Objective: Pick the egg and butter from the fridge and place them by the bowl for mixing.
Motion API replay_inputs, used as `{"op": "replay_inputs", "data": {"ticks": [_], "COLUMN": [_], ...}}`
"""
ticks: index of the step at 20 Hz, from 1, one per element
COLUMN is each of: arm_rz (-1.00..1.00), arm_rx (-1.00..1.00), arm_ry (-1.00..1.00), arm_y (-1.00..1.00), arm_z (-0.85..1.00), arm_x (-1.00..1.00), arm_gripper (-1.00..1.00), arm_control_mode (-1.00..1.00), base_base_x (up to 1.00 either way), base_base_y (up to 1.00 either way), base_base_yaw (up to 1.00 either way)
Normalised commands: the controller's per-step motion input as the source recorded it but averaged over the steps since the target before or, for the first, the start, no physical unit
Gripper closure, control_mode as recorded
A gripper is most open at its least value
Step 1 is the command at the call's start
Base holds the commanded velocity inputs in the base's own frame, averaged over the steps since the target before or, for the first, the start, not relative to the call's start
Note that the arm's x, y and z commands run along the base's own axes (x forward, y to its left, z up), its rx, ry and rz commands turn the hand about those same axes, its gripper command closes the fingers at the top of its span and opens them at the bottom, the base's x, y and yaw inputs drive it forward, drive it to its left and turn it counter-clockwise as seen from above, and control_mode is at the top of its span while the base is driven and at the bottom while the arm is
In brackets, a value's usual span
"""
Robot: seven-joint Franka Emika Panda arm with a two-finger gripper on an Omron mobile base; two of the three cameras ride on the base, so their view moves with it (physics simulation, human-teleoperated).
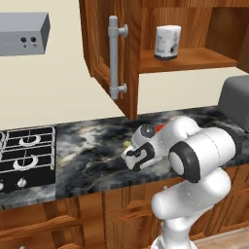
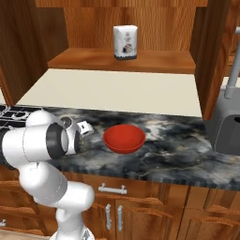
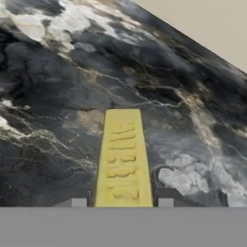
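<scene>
The butter, a pale-yellow stick, sticks out from between my two fingertips, and my gripper is shut on it. It hangs low over the dark marble counter. In the left base view my gripper is just above the counter with a bit of yellow butter at its tip. The red bowl stands on the counter just right of my gripper; a sliver of the bowl peeks out behind my arm. The egg and the fridge are out of view.
A gas stove lies at the counter's left end. An open wooden cupboard door with a metal handle hangs above the counter. A white bag stands on the shelf. A grey appliance sits at the right.
</scene>
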Motion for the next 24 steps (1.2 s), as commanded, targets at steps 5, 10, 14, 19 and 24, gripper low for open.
{"op": "replay_inputs", "data": {"ticks": [5,10,14,19,24], "arm_rz": [0.00,0.00,0.00,0.00,-0.01], "arm_rx": [0.00,0.00,0.00,0.00,0.00], "arm_ry": [-0.05,0.00,0.00,0.00,0.00], "arm_y": [0.05,0.00,0.00,0.00,0.00], "arm_z": [-0.13,0.00,0.13,0.51,1.00], "arm_x": [0.12,0.00,0.00,0.00,-0.10], "arm_gripper": [-1.00,-1.00,-1.00,-1.00,-1.00], "arm_control_mode": [-1.00,-1.00,-1.00,-1.00,-1.00], "base_base_x": [0.00,0.00,0.00,0.00,0.00], "base_base_y": [0.00,0.00,0.00,0.00,0.00], "base_base_yaw": [0.00,0.00,0.00,0.00,0.00]}}
